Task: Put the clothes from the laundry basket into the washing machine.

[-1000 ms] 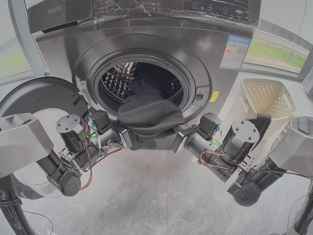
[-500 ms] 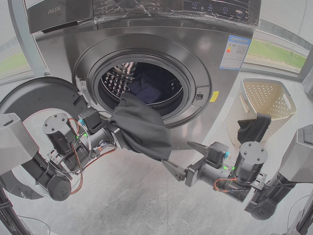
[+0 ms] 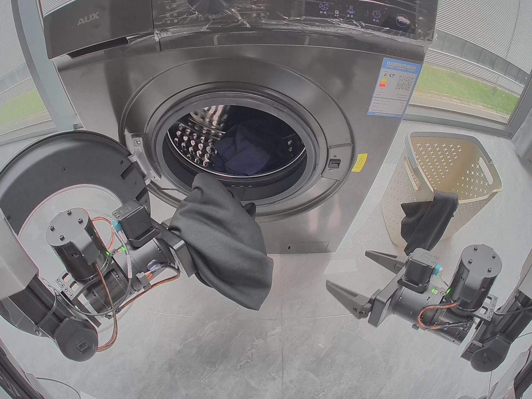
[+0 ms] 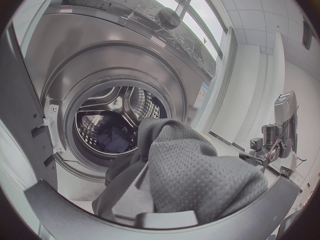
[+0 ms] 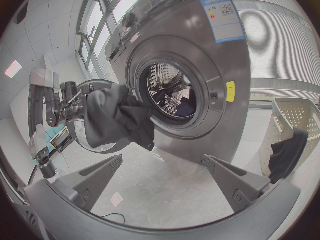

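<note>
1. Two arms are out in front of the washer [image 3: 238, 56]. Its door [image 3: 61, 162] is swung fully open on the left side.
2. Left jaws, on the left arm [image 3: 83, 245]: clamped on the grey garment [image 3: 221, 239]. In the head view the cloth is bunched over them, so I can't see the fingertips. In the left wrist view the cloth [image 4: 186, 170] is heaped right between the fingers.
3. Grey garment: outside the drum [image 3: 194, 139]. Its upper end is at the lower lip of the port, and I can't tell if it touches. The rest hangs down in front of the washer's lower panel, above the floor [image 3: 288, 350].
4. Right jaws, on the right arm [image 3: 471, 278]: spread wide, nothing in them. They sit well above the floor off the washer's right front corner, between the grey garment and the basket [image 3: 443, 162], apart from both.
5. Inside the drum I see one blue garment [image 3: 244, 151] lying low toward the back.
6. The basket is on the floor just right of the washer. A black garment [image 3: 426, 220] is draped over its near rim, with part of it hanging down the outside wall.
</note>
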